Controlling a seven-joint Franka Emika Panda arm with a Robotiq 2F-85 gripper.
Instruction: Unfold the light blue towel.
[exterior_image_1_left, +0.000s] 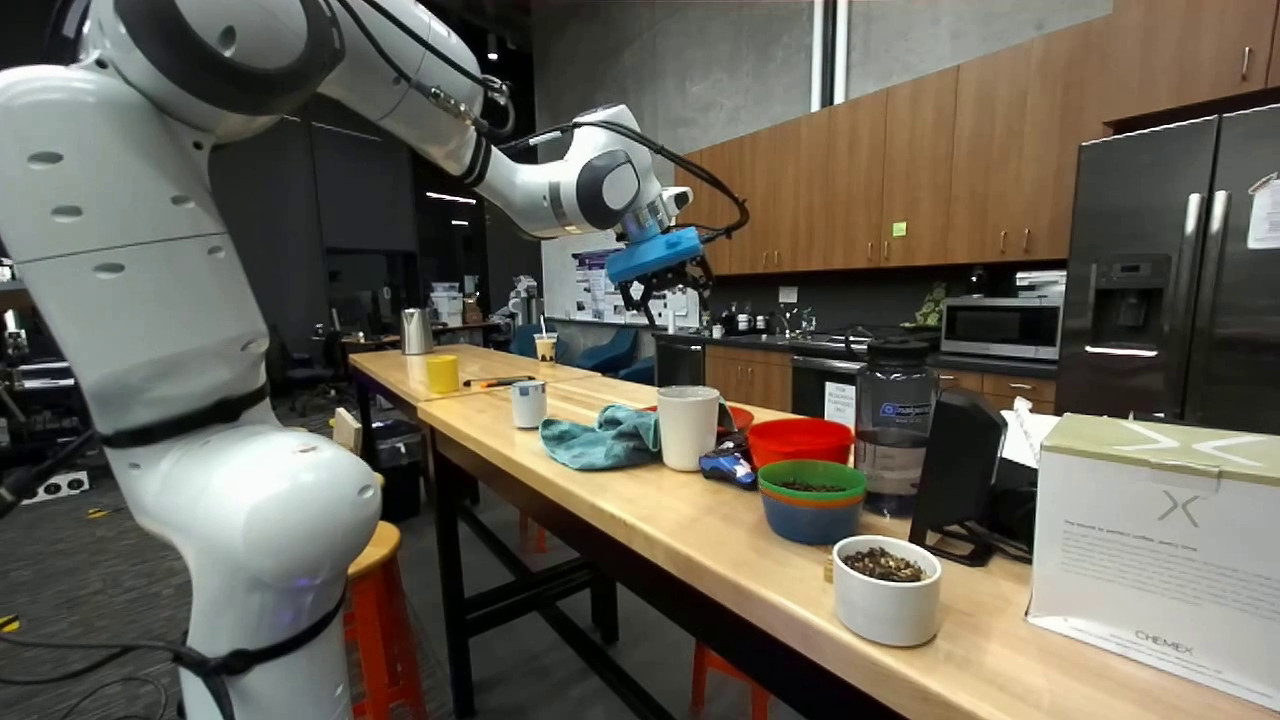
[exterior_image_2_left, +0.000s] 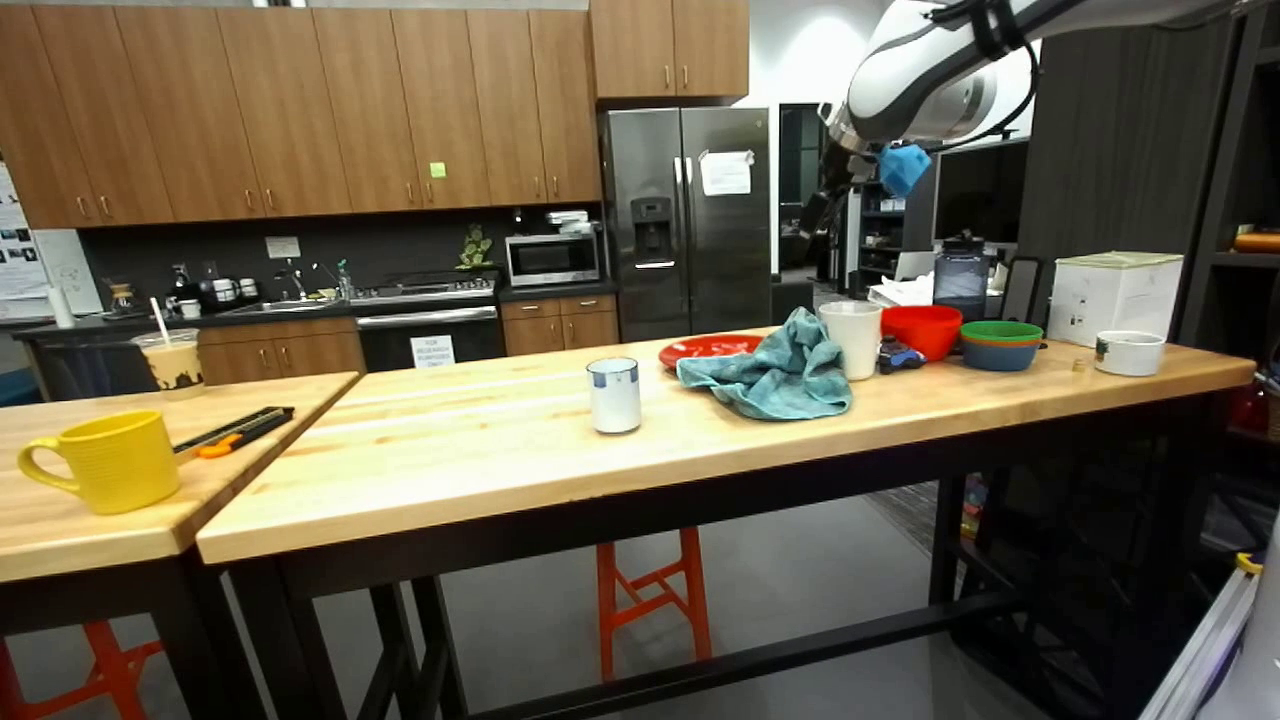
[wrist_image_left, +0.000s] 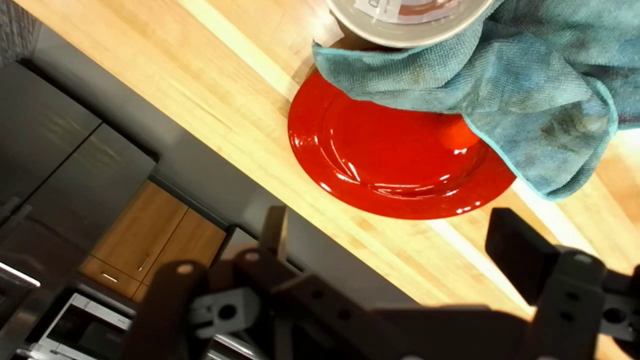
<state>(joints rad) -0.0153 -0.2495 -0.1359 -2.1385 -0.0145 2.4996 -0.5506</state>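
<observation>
We find the fingers (wrist_image_left: 520, 252) spread well apart with nothing between them, raised well above the level of the tabletop (exterior_image_2_left: 450, 440). In our judgement the wide gap suits pinching an edge of cloth, and the height clears whatever stands below. On the tabletop lies the light blue towel (wrist_image_left: 535, 90), bunched and creased, part of it draped across the red plate (wrist_image_left: 400, 160), with a corner reaching past the plate's rim. Unfolding is not yet done; that loose corner seems to us the likeliest grip. In both exterior views the white cup (exterior_image_2_left: 853, 345) stands upright just right of the towel; we cannot tell whether its base pins any cloth, which could hinder a pull. To the left, a blue-and-white mug (exterior_image_2_left: 615, 398) stands apart, within possible reach of a spreading fold. Farther right, the stacked bowls (exterior_image_1_left: 812, 512) are nested, presumably to save room.
</observation>
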